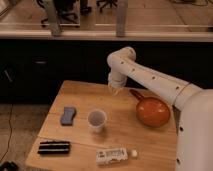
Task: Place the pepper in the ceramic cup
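Five things lie on the wooden table (85, 95), one of each kind: one cup (96, 120), one orange pan with a dark red handle, one blue sponge (68, 115), one black oblong thing (54, 147) and one white bottle (113, 155) lying on its side. There is one white arm (150, 80), ending in one gripper (115, 90).

The pan's handle is a slim dark red streak on the table top, slanting down to the right, with its lower end at the upper left rim of the pan. It lies just to the right of the gripper and apart from it. The cup stands upright near the middle of the table, in front of the gripper and to its left, well apart from the pan's handle. Its inside looks dark.

The gripper points downward at the rear middle part of the table. How wide it stands cannot be told, and nothing can be seen in its hold. Whether it touches the table top cannot be told either.

The sponge lies left of the cup, the black thing at the front left corner, and the bottle along the front edge.
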Controlling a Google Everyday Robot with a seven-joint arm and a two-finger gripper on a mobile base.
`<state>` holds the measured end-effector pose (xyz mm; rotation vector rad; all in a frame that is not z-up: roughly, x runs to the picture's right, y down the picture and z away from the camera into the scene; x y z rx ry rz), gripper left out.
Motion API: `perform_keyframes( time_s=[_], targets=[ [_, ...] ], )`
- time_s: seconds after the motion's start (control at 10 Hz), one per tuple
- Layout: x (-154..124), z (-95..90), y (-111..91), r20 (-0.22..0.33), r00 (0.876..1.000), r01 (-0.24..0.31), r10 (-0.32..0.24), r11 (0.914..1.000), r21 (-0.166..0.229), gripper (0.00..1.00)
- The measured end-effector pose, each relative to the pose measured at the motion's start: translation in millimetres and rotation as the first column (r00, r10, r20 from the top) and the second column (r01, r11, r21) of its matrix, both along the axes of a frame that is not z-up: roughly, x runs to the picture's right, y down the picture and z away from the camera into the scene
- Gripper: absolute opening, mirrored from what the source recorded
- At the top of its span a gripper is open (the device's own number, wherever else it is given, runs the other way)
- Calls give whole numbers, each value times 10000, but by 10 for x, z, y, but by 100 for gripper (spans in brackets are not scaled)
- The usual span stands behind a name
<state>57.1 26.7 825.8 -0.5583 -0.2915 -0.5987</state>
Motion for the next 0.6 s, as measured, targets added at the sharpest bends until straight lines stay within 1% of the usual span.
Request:
perform_keyframes(
  time_s=[0.1,0.3,0.4,0.6],
  targets=[
    [21,25,-17,-253,9990,-367,368,9993,60,80],
    [85,70,-52,-708,9943,-790,793,9969,74,80],
    [112,106,-72,-1027,9891,-1060,1058,9944,36,80],
    [144,175,-112,-1559,9745,-1638,1617,9865,-11,80]
  ],
)
